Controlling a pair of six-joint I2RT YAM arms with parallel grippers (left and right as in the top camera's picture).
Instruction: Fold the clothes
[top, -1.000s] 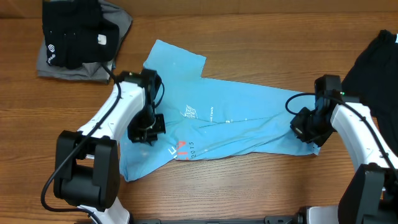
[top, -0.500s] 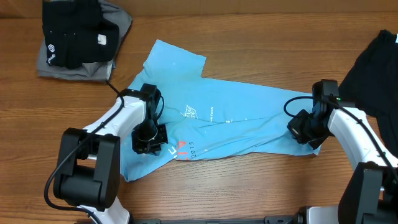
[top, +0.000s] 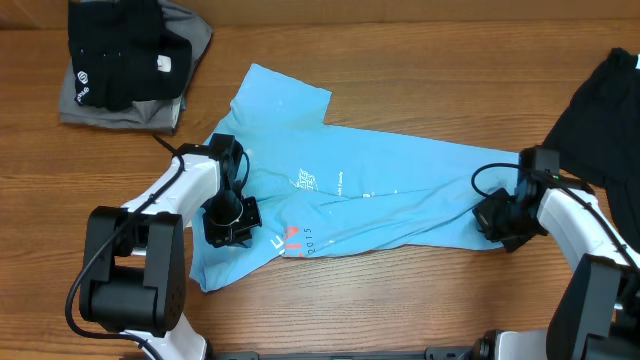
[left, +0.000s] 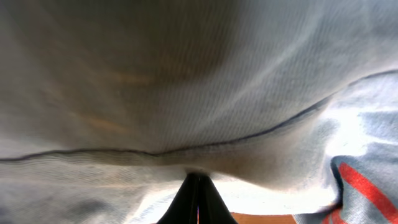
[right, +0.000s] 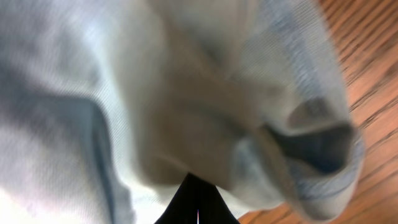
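Light blue short-sleeved cloth T-shirt (top: 380, 190) lies spread on the wooden worktop (top: 400, 300). Left gripper (top: 228, 222) and right gripper (top: 497, 218) have shut jaws pressed on opposite ends, probably to tug it flat.

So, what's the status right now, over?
Left claw, shut, presses on the blue T-shirt near its red print. Right claw, shut, presses on its far end. Shirt lies stretched out, wrinkled. Folded pile and black garment lie aside, clear of it.
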